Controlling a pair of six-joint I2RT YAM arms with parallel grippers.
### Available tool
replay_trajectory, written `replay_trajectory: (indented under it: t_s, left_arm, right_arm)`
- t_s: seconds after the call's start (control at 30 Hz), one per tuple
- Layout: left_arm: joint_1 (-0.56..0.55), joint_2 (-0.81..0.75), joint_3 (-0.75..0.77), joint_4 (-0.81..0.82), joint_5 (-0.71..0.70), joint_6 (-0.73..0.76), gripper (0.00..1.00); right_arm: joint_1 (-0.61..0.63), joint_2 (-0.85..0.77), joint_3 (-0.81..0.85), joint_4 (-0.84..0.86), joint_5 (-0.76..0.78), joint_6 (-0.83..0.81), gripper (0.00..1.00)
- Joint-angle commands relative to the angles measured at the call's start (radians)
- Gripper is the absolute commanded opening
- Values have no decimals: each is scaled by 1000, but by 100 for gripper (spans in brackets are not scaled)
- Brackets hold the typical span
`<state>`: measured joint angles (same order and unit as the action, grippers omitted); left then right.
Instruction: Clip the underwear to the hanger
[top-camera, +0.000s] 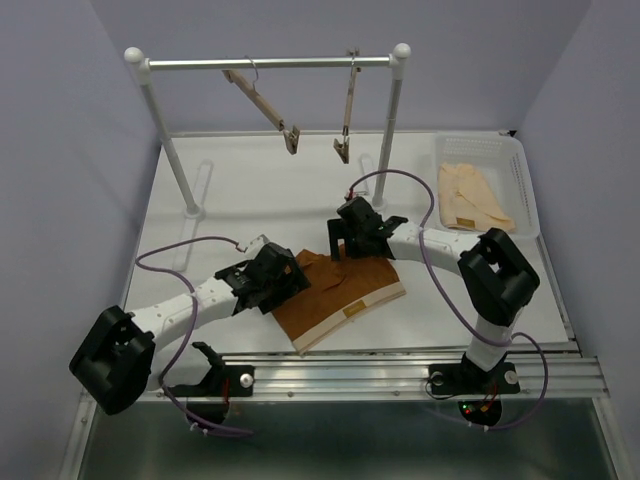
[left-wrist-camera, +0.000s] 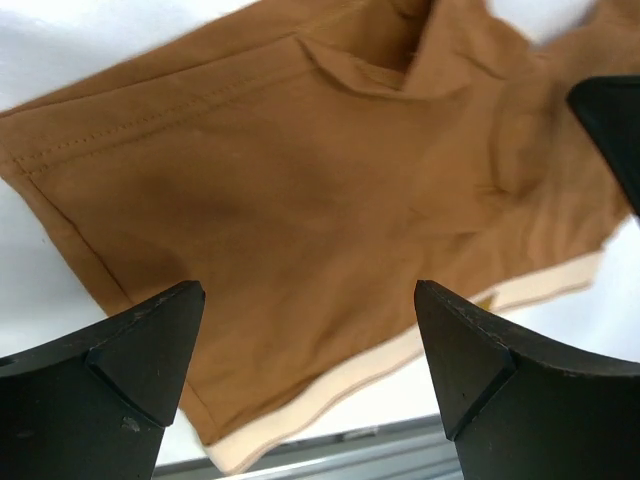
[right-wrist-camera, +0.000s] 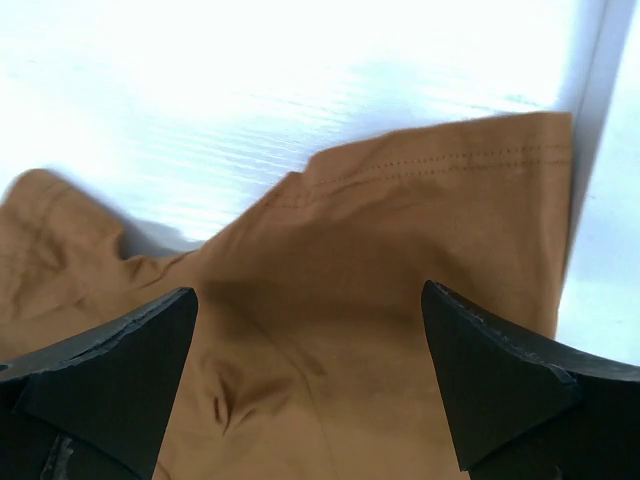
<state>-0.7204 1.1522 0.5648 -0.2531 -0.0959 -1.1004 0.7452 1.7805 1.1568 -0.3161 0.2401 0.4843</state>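
Observation:
The rust-orange underwear (top-camera: 335, 292) lies flat on the white table near the front edge, its tan waistband toward the front right. It fills the left wrist view (left-wrist-camera: 300, 180) and the right wrist view (right-wrist-camera: 400, 300). My left gripper (top-camera: 288, 283) is open and empty just above its left part. My right gripper (top-camera: 340, 243) is open and empty above its far edge. Two light-wood hangers hang tilted from the rail at the back, one on the left (top-camera: 262, 102) and one on the right (top-camera: 348, 108).
A white rail stand (top-camera: 270, 63) spans the back of the table on two posts. A white basket (top-camera: 515, 190) at the right back holds pale peach garments (top-camera: 470, 197). A metal rail (top-camera: 400, 370) runs along the table's front edge.

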Motion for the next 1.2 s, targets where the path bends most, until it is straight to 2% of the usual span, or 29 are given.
replay_trajectory:
  t_s: [0.0,0.17,0.23,0.37,0.47,0.53,0.7,0.83,0.93,1.17]
  left_arm:
    - [-4,108,12,40,-10,13,99]
    - [15,227,63,3,-65,20,99]
    - [64,274,96,-32,-90,22,99]
    - [118,337,148,-31,-103,71,99]
    - [128,423,240,-29,-122,106,99]
    - [148,523,341,-61,-139,149,99]
    - [193,751,593,-110,-160,230,99]
    - [193,871,774,-133,-150,293,99]
    - [188,929,884,-123,-113,362,99]
    - [153,981,994,-69,-2,448,99]
  right_arm:
    - [-33,45,8,41,-74,85,100]
    - [-33,-9,-87,41,-146,103,100]
    - [-33,-78,-138,43,-192,108,100]
    - [-33,-254,-356,121,-300,140,100]
    - [-24,-370,-460,167,-395,181,100]
    - [-6,-411,-517,186,-387,204,100]
    - [55,-477,-532,155,-355,232,100]
    - [109,-432,-529,193,-406,214,100]
    - [125,-377,-522,302,-519,178,100]
    - [135,-243,-454,449,-561,100,100]
